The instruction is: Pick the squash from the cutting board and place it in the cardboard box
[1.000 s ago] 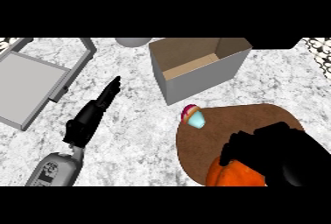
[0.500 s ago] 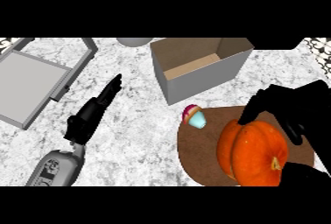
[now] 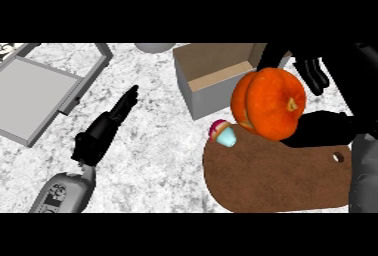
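At the far left of the marble counter [image 3: 155, 150] we see a grey tray [image 3: 33, 92] lying at an angle, and below it our left hand [image 3: 103, 131] resting on the stone with its fingers straight and together, pointing up and to the right, holding nothing. On the grey forearm near the lower edge there is a small dark marking, but we cannot read it, and we find no other writing anywhere. A pale round object [image 3: 153, 47] shows at the top edge, cut off. Right of centre stands the open cardboard box [image 3: 210, 70], its flaps up, and just beside its right corner the orange squash [image 3: 269, 103] hangs lifted above the counter, between the box and the brown cutting board [image 3: 277, 175]. The squash's long axis runs nearly top to bottom in the head view, tilted slightly, and its pale stem faces right, toward the palm. Our right hand [image 3: 328, 127] is closed around it, fingers curling over its top and the thumb beneath its lower right side. A small pink and pale blue item [image 3: 223, 134] sits at the board's upper left corner, just below the squash.
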{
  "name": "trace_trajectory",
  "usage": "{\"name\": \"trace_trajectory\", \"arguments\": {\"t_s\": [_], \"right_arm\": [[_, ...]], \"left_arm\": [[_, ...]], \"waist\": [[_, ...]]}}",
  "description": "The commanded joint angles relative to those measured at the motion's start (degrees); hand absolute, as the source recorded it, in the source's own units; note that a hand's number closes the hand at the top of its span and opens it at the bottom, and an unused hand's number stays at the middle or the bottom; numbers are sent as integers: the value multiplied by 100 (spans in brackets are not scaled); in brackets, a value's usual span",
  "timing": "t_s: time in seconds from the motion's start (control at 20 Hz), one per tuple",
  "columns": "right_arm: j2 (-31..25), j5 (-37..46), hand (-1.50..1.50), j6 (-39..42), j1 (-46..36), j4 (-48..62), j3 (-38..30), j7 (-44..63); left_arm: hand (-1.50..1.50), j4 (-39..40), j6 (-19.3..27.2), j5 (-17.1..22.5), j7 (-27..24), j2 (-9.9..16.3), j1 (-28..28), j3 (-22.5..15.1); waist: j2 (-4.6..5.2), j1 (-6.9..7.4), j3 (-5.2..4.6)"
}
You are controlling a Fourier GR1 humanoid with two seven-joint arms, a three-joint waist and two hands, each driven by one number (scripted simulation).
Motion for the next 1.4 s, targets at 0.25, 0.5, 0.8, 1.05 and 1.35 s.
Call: {"name": "trace_trajectory", "arguments": {"t_s": [0.25,0.5,0.8,1.05,1.35], "right_arm": [[88,790,150,-1088,-1026,2251,50,-609],[-91,1045,150,-1445,-1286,3126,-17,-1141],[107,1709,150,-2339,-1427,4620,304,-1791],[525,1659,150,-2712,-1508,5631,151,-1862],[641,1170,-150,-2658,-1771,6784,-424,-2002]], "left_arm": [[0,-17,-10,-108,-39,-178,-7,110],[0,-521,-51,-188,443,-262,127,-29],[0,-253,-346,-65,199,-82,52,255],[0,-27,-257,-250,-15,-293,-13,148],[0,-205,-162,-362,166,-420,64,46]], "waist": [[11,36,0],[4,47,2],[21,57,1],[32,70,1],[34,103,3]]}}
